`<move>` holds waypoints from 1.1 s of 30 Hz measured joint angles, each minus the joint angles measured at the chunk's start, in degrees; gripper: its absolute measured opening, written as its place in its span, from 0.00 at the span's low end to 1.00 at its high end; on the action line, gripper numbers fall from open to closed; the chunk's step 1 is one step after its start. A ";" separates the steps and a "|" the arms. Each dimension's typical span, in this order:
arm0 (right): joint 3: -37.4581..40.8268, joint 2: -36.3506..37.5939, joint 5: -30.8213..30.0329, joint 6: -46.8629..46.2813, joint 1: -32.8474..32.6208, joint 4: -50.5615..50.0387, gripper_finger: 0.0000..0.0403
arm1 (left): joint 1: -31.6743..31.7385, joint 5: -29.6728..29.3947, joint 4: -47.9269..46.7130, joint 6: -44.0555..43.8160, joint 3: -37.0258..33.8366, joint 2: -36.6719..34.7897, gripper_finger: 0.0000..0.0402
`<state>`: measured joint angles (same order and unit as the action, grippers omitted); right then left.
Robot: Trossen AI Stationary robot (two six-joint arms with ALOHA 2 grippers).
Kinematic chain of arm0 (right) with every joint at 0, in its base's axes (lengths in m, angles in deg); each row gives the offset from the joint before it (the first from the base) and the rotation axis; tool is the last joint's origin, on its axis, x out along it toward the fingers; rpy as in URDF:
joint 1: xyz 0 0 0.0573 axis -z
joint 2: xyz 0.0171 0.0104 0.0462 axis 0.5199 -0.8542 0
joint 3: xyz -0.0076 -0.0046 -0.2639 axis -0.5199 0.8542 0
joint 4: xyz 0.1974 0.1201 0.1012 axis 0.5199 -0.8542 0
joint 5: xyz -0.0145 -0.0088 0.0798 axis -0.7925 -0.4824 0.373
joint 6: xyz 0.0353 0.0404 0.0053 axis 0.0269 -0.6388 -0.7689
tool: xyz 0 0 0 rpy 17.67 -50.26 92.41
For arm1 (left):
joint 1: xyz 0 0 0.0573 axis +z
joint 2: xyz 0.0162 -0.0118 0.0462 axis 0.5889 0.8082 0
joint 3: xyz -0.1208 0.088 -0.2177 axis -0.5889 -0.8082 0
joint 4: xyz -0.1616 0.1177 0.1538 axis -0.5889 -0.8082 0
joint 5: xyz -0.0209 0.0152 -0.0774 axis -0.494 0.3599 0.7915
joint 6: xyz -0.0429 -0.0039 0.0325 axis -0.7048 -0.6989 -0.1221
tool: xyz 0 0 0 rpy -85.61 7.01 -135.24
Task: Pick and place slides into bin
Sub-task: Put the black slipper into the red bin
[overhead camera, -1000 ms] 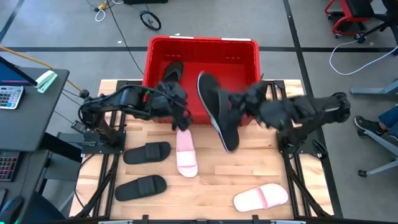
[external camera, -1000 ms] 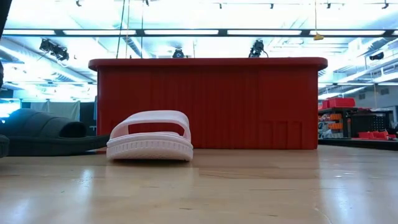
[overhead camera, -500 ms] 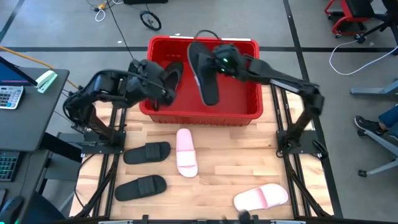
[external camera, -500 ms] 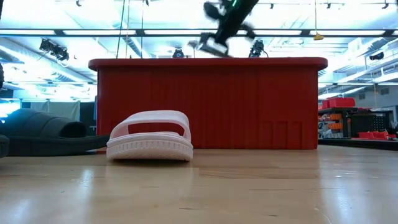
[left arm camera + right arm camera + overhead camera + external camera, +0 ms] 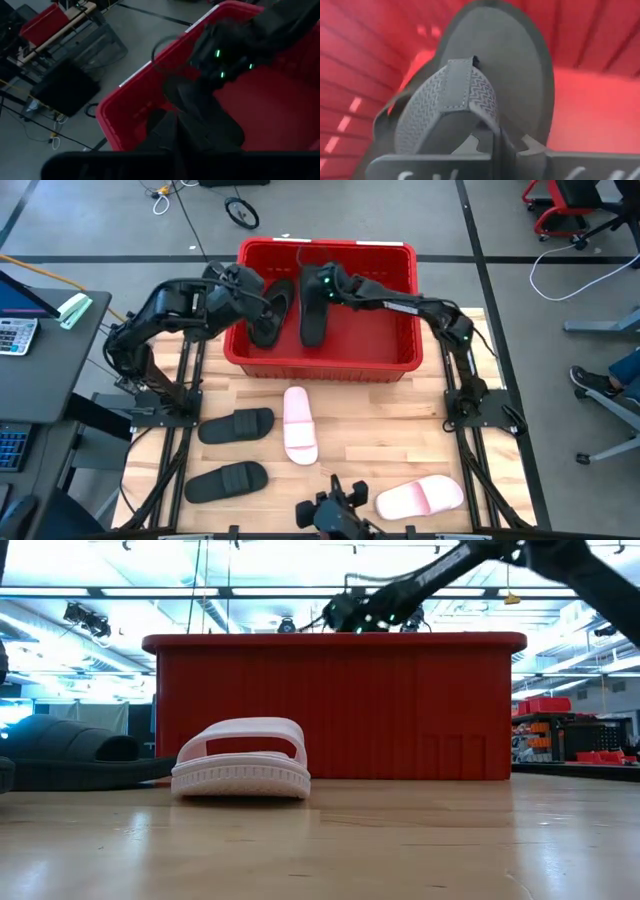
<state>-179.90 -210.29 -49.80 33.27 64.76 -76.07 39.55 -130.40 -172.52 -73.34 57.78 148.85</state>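
The red bin stands at the table's far middle. My left gripper hangs over the bin's left part, shut and empty above a black flip-flop. My right gripper reaches down into the bin's middle, shut on a second black flip-flop. In the low view only this gripper shows above the bin's rim. Two black slides and two white slides lie sole-down on the table in front of the bin. My left gripper is shut with nothing between its fingers. The flip-flop lies inside the bin's left part. My right gripper pinches the flip-flop's ribbed thong strap between its two fingers, behind the toe post. The fingers slant down from the table's right side. The sole stretches away from the fingers inside the bin; whether it touches the floor I cannot tell.
The bin's near wall rises high above the table top. The nearer white slide stands just in front of it. A small dark object that I cannot identify shows at the table's near edge. A desk stands left of the table.
My right gripper has swung from above the table in front of the bin toward the far edge and left, then sunk into the bin, carrying its flip-flop along. My left gripper has gone toward the table's far left, empty, turning as it went.
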 joint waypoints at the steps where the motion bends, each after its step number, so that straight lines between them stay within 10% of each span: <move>1: 0.00 -1.18 0.17 -0.55 -0.20 0.70 0.01 | 0.07 0.02 -0.02 0.52 0.00 0.00 0.04; 33: 0.00 -7.17 10.27 3.13 2.30 7.07 0.43 | 0.61 1.99 -6.54 -5.83 0.00 0.02 0.05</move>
<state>-179.90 -217.46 -39.52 36.40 67.05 -69.01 40.15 -128.41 -179.05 -79.17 57.78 148.87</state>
